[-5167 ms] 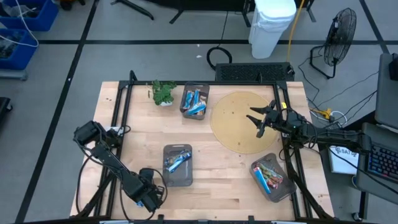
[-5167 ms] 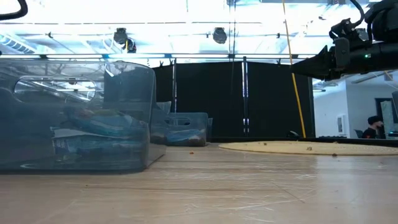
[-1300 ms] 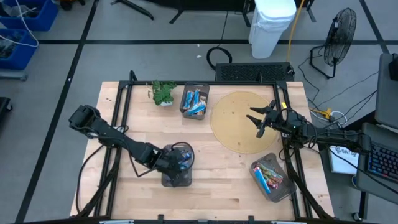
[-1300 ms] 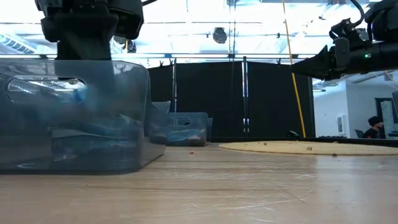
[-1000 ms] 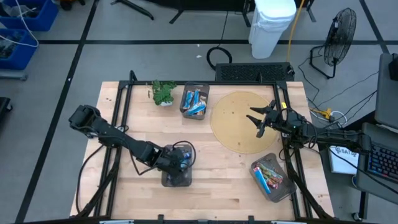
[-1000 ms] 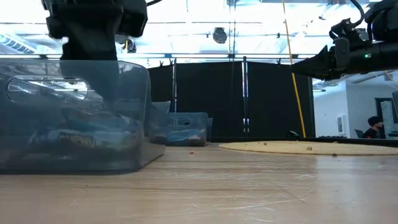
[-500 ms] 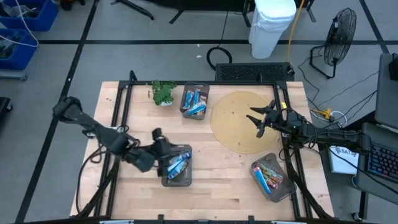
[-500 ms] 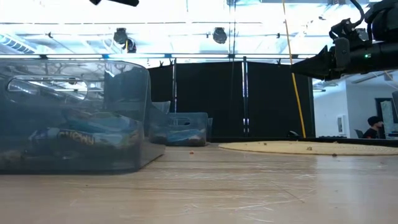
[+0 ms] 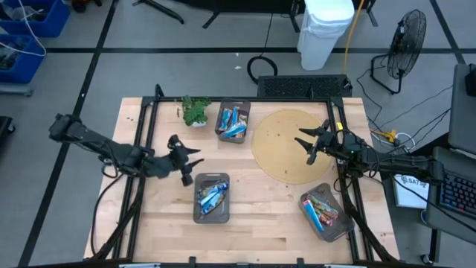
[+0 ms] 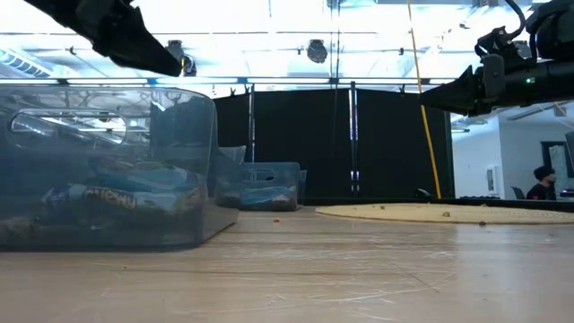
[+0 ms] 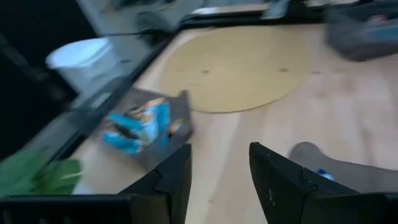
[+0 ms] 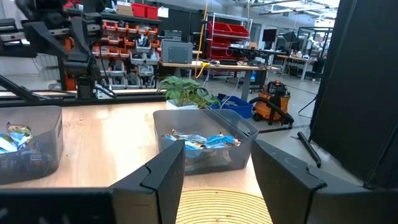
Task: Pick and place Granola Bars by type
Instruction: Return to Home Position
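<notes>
We tag this a robotics lab or workshop: parts racks with orange drawers, red storage bins, a floor fan, blue crates, black tape lines on a concrete floor.

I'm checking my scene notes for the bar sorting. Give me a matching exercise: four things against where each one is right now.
1. left tool
2. right tool
3. green plant
4. bin with reddish bars

A. over the round mat
B. beside the far bin
C. near right corner of the table
D. over bare wood, just beyond the blue-bar bin

Pairs: 1-D, 2-A, 3-B, 4-C
</notes>
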